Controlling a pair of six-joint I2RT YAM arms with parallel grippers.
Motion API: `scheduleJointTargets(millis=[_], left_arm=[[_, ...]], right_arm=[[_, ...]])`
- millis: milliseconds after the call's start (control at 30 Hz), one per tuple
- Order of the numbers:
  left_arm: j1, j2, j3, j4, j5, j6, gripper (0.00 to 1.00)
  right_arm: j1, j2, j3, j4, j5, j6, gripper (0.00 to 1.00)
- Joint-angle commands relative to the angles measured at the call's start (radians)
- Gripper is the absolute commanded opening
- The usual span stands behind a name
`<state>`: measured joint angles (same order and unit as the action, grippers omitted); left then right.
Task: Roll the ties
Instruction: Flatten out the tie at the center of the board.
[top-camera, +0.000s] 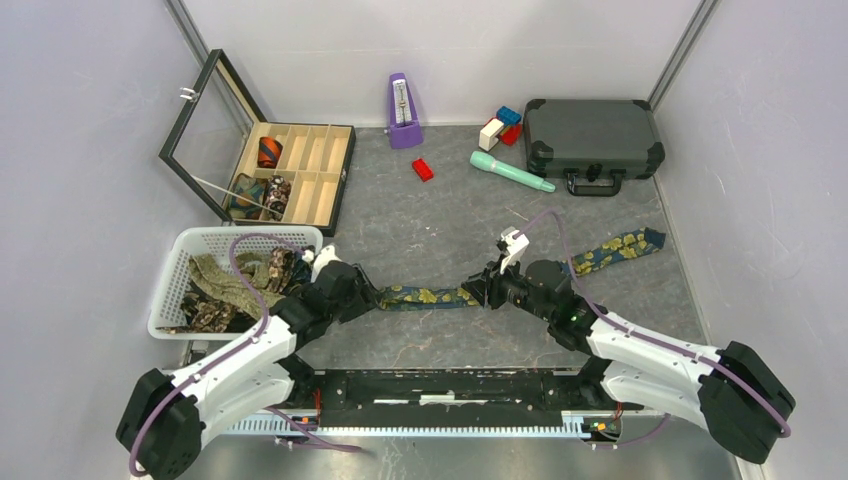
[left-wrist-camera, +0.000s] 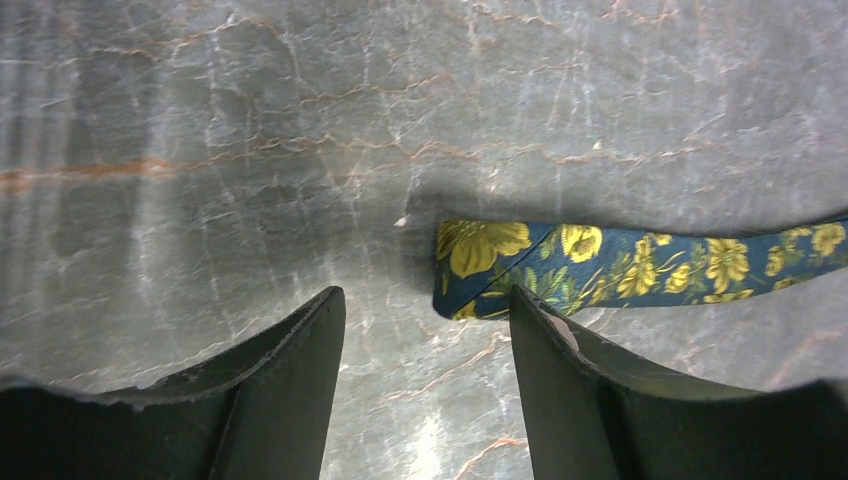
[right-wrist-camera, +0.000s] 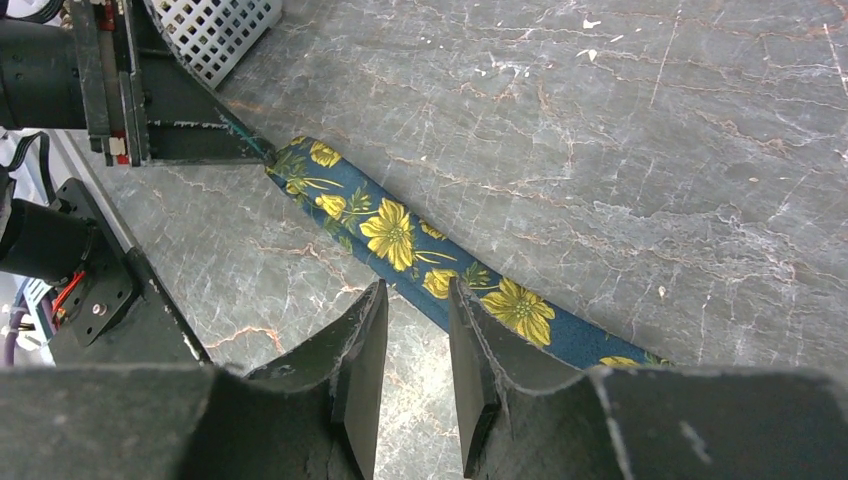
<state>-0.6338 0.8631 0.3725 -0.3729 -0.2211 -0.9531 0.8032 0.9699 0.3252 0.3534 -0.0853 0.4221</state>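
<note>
Left gripper (left-wrist-camera: 425, 295) spread, empty, just behind folded end of navy yellow-flowered fabric tie (left-wrist-camera: 640, 265), poised to start rolling; right gripper (right-wrist-camera: 416, 290) slightly parted, nothing clamped, at mid-strip, hovering above it.

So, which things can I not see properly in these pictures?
- Top view: the right gripper covers the middle of the navy floral tie.
- Top view: the ties in the white basket are tangled and partly under a purple cable; uncountable.
- Top view: the rolled ties in the wooden box are too small to show prints.
- Left wrist view: the tie runs off the right edge.
</note>
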Motion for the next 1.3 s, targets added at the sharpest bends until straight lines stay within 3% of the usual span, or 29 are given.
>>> scheduleJointTargets(millis=[0,500,900,1267], left_arm=[[0.042,-0.006,-0.035,0.147,0.088,-0.046,0.67],[0.049,-0.009,-0.119,0.224,0.042,-0.221,0.64],[0.048,-0.008,-0.07,0.128,-0.025,-0.32,0.69],[0.045,0.089,-0.088,0.236,-0.004,-0.367,0.51]], right_arm=[[0.004,0.01,-0.013,0.056,-0.026,-0.001,0.34],[0.003,0.003,-0.044,0.076,-0.028,0.002,0.33],[0.003,0.028,-0.045,0.105,-0.041,0.003,0.32],[0.003,0.041,-0.049,0.111,-0.047,-0.009,0.32]])
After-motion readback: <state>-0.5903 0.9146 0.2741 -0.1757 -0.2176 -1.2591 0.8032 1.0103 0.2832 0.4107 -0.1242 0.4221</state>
